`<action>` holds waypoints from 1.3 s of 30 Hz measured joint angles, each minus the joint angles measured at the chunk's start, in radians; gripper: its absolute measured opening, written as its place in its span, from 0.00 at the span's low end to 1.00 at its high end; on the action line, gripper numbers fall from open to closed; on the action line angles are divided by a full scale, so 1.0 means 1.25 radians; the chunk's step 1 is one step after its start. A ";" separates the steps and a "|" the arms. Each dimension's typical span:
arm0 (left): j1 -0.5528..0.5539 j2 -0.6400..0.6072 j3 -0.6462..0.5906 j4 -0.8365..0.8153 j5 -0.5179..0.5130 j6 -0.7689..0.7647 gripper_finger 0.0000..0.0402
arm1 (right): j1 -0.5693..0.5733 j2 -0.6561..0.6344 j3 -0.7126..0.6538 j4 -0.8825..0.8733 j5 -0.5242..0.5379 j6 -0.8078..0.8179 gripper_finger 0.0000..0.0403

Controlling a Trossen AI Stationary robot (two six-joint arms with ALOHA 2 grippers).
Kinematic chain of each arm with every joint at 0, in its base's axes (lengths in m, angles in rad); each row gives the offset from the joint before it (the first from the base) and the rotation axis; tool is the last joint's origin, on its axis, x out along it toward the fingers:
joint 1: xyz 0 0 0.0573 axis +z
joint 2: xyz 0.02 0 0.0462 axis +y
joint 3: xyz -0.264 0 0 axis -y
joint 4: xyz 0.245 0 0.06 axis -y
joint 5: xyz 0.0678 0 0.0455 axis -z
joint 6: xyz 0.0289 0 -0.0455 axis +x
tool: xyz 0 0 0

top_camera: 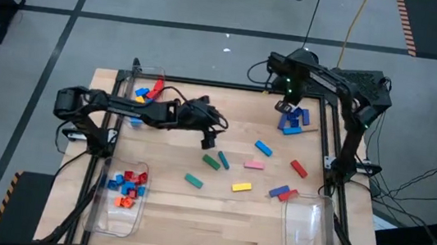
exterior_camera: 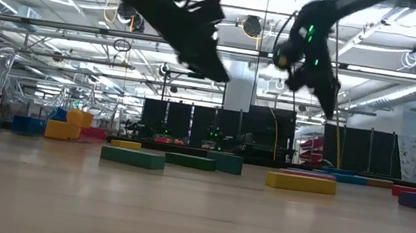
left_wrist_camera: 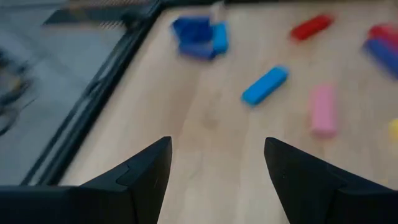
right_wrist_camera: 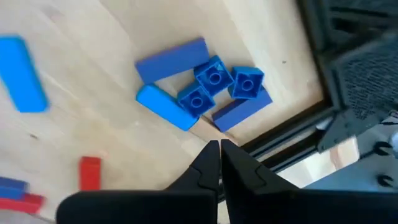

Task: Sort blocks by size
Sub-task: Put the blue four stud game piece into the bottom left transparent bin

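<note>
Wooden table (top_camera: 215, 221), three clear bins at its edges: one at the far left corner (top_camera: 148, 77) with a few blue/red/yellow pieces, one at the near left (top_camera: 112, 219) with red, blue and orange small blocks, one at the near right (top_camera: 306, 223) that looks empty.

Left arm reaches out over mid-table. Left gripper (top_camera: 207, 139) hangs above the board, jaws spread, nothing between them; the left wrist view shows bare wood between the fingers (left_wrist_camera: 146, 168). Just to the near side of it lie the two green blocks (top_camera: 216, 161); further out the light blue bar (left_wrist_camera: 265, 85), the pink bar (left_wrist_camera: 323, 109) and the yellow bar (top_camera: 242, 187).

Right gripper (right_wrist_camera: 219, 149) hovers at the far right corner, jaws pinched shut and empty. The blue cluster (right_wrist_camera: 202, 93) sits just ahead of its tips: two long bars, a rounded bar and three small square studded bricks, touching each other.

Other loose blocks are near the right edge: a red bar (top_camera: 298, 169) and a red/blue pair (top_camera: 279, 193).

Step, as I read it: mid-sort, bins partly filled, the left arm lining up its next pick. Likely target is a green block. It needs to drop straight down, straddle one block only and close across the narrow side. The greens lie close together, so there's a risk of nudging the neighbour.
</note>
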 joint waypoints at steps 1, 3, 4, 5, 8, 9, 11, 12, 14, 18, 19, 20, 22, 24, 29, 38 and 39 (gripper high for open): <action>0.004 0.019 0.000 0.055 0.042 0.007 0.64 | 0.010 -0.026 0.000 0.000 -0.001 0.022 0.00; 0.011 0.063 0.000 0.166 0.125 0.017 0.64 | 0.028 -0.089 0.000 0.000 -0.003 0.082 0.00; 0.013 0.085 0.000 0.217 0.151 0.017 0.64 | 0.039 -0.122 0.000 0.000 -0.005 0.108 0.00; 0.013 0.108 0.003 0.253 0.164 0.014 0.64 | 0.050 -0.156 0.000 0.000 -0.007 0.130 0.00; 0.014 0.164 0.019 0.307 0.168 0.004 0.64 | 0.078 -0.256 -0.008 0.003 -0.024 0.191 0.00; 0.015 0.178 0.026 0.329 0.167 0.001 0.64 | 0.084 -0.289 -0.022 0.001 -0.025 0.208 0.00; 0.014 0.195 0.034 0.365 0.165 0.000 0.64 | 0.092 -0.354 -0.073 0.000 -0.025 0.231 0.00; 0.013 0.204 0.038 0.382 0.165 0.000 0.64 | 0.093 -0.382 -0.108 0.000 -0.023 0.240 0.00; 0.012 0.220 0.047 0.397 0.165 -0.001 0.64 | 0.091 -0.420 -0.185 -0.003 -0.023 0.251 0.00; 0.011 0.233 0.060 0.400 0.165 -0.012 0.64 | 0.072 -0.417 -0.324 -0.001 -0.028 0.268 0.00; 0.010 0.233 0.060 0.400 0.165 -0.022 0.64 | 0.069 -0.402 -0.347 0.009 -0.031 0.275 0.00; 0.009 0.233 0.060 0.399 0.163 -0.032 0.64 | 0.068 -0.386 -0.367 0.037 -0.044 0.285 0.00; 0.004 0.233 0.060 0.387 0.162 -0.045 0.64 | 0.070 -0.363 -0.392 0.150 -0.103 0.306 0.00; -0.002 0.233 0.060 0.379 0.162 -0.049 0.64 | 0.076 -0.352 -0.402 0.271 -0.198 0.312 0.00; -0.008 0.233 0.060 0.360 0.162 -0.038 0.64 | 0.107 -0.341 -0.402 0.416 -0.271 0.338 0.00; 0.036 0.178 0.059 0.301 0.162 0.016 0.64 | 0.200 -0.342 -0.421 0.603 -0.255 0.481 0.00; 0.045 0.162 0.059 0.291 0.162 0.015 0.64 | 0.214 -0.343 -0.433 0.637 -0.200 0.552 0.00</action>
